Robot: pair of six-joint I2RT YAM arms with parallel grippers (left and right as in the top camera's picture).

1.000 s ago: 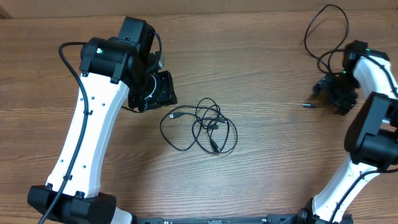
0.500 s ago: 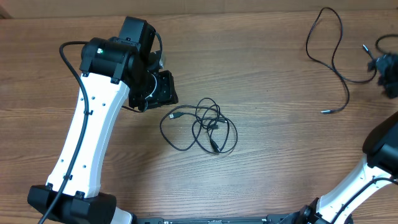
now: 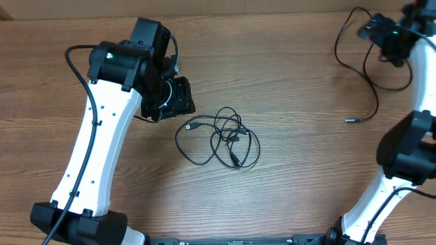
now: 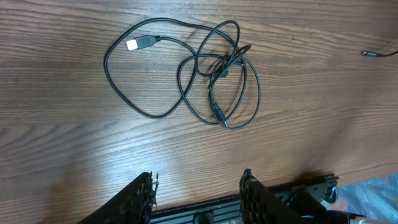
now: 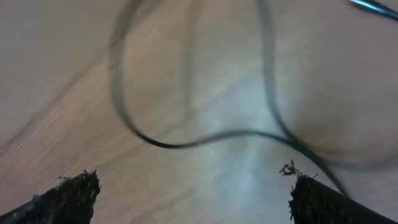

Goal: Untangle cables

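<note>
One tangle of cables [image 4: 225, 62] lies near the left end effector [image 4: 197, 186]

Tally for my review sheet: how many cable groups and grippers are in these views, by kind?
Tangled cable bundle, mid-table: 1
Separate cable, far right corner: 1
Grippers: 2, the left gripper and the right gripper
Total: 4
</note>
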